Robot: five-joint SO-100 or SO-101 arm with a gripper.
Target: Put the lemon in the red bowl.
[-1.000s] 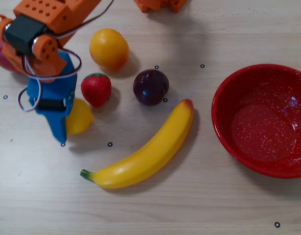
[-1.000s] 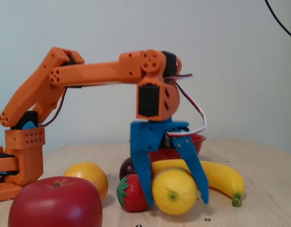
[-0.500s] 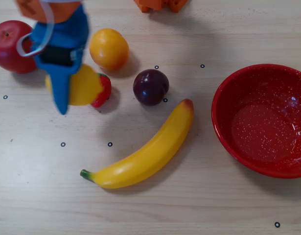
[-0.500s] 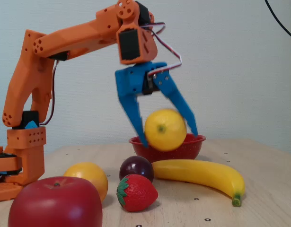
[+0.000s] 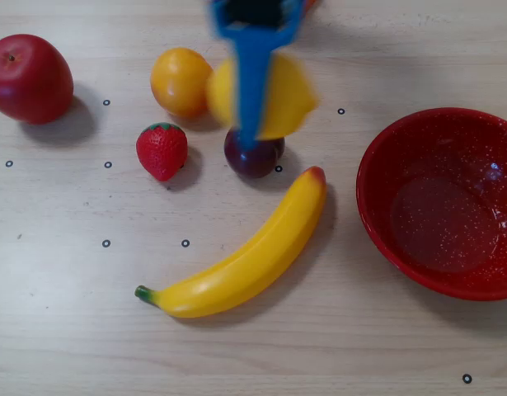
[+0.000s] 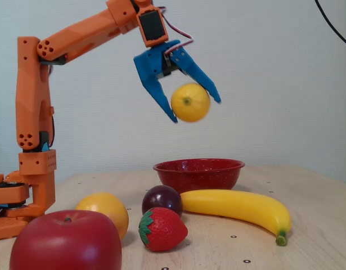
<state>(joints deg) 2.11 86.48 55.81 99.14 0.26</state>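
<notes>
Lemon point(image 6: 190, 102), clamped between the blue gripper point(image 6: 194, 107) fingers, now rides higher and nearer the red bowl point(image 5: 385, 157), so the release remains.

Lemon point(image 6: 190, 102) aloft in end effector point(image 6: 194, 109), left of bowl point(image 6: 198, 174).

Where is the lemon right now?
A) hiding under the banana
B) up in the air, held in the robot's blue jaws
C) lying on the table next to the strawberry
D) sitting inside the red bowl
B: in the fixed view the lemon hangs high above the table, pinched between the blue jaws of the gripper, and the red bowl below holds no lemon.
</notes>
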